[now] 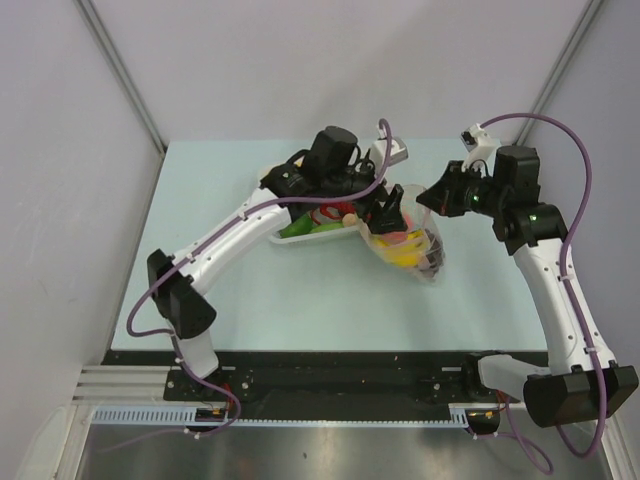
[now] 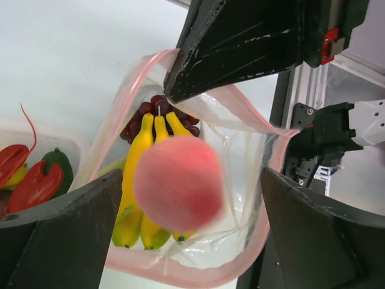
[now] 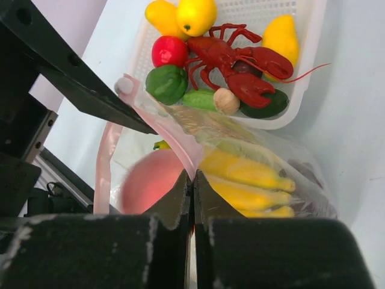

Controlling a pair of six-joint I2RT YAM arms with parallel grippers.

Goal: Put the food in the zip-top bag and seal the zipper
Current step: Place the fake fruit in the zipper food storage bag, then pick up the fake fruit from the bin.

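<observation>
Spread wide at left claw (image 2: 192, 232), gripping nothing; peach (image 2: 177, 183) loose between its fingers, over the bag (image 2: 243, 129) mouth. Pinched together at right claw (image 3: 192, 183) on the pink zipper (image 3: 106, 159), propping that mouth apart. Mid-loading, judging by bananas (image 2: 139, 153) inside and more food in the basket (image 3: 304, 78) to the left. Next: fetch another piece, keep rim held.

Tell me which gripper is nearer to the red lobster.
Left. The left gripper hangs open over the bag mouth, beside the basket holding the red lobster. The right gripper is shut on the zipper, the bag between it and the lobster.
</observation>
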